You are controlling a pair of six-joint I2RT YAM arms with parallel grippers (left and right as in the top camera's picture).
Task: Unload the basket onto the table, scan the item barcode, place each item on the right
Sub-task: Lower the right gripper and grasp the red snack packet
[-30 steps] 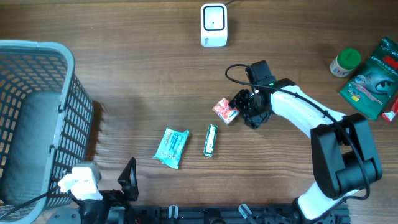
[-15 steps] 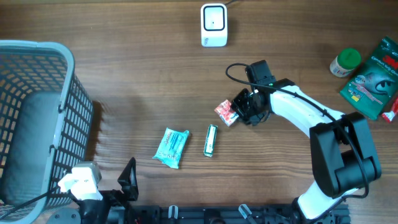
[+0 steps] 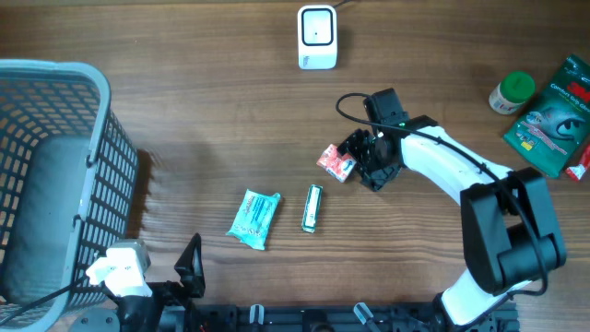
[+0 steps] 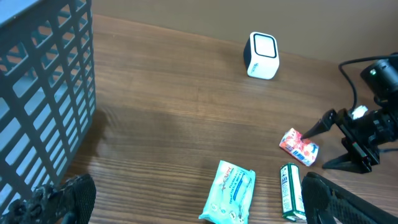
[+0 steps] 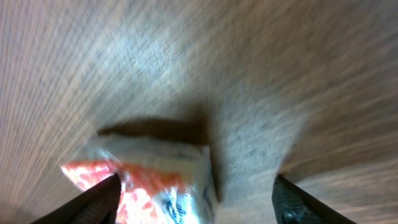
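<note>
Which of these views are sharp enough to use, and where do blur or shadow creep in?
Right wrist view: streaky blur, the tabletop grain smeared, the red-and-white packet soft, print unreadable. Overhead view: sharp, evenly lit, soft shadow beside the basket. Left wrist view: crisp mid-scene, its own fingers dark and defocused.

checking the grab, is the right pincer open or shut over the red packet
Open. The right wrist view shows the right pincer spread wide, the red packet lying on the table between its fingertips.
</note>
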